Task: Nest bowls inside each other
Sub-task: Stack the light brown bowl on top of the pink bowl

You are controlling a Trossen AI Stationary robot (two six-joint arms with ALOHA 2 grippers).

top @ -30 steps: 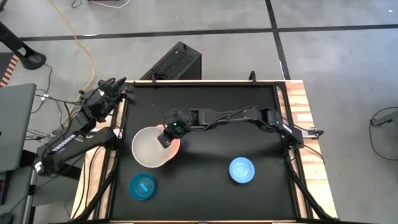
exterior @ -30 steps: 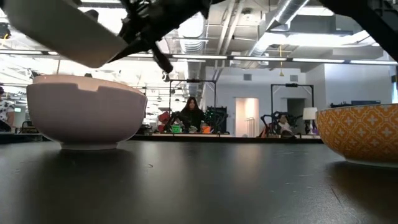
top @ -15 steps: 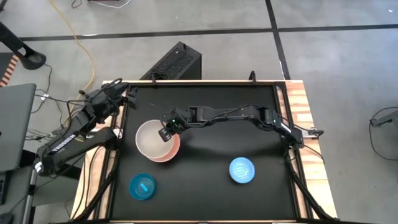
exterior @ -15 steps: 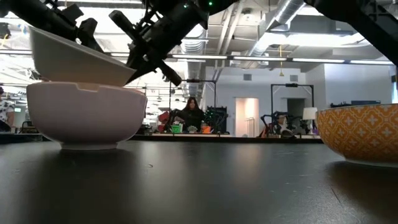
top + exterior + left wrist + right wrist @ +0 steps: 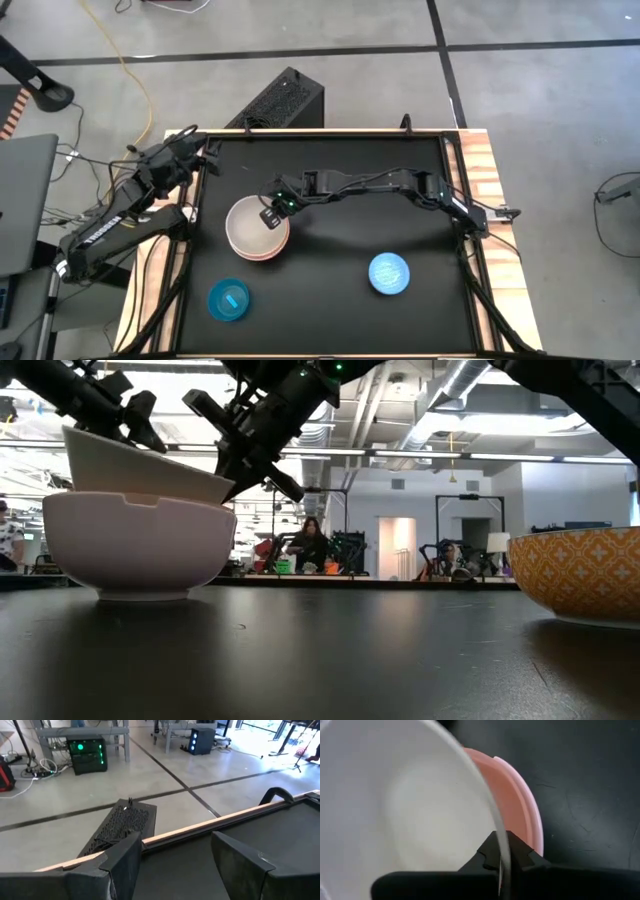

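Observation:
A pink bowl stands on the black table, left of the middle. A pale beige bowl sits tilted inside it, with my right gripper shut on its rim. In the low view the beige bowl has its lower part hidden behind the pink bowl's wall. A sky-blue bowl stands near the front right and a cyan-teal bowl at the front left. My left gripper waits open over the table's far left corner. My right gripper holds the beige bowl by its rim, on the side toward the table's right. One finger is inside the bowl and one outside. The fingers slant down from the right. The bowl is tilted, its held side lower, its lower part inside the pink bowl.
In the low view an orange-patterned bowl stands at the right. A black box lies on the floor beyond the table's far edge. The wooden rim of the table runs past my left gripper.
My right gripper has come down and a little toward the table's far edge with the beige bowl. The bowl hung above and to the left of the pink bowl, steeply tilted. Now it sits down inside the pink bowl, less tilted.

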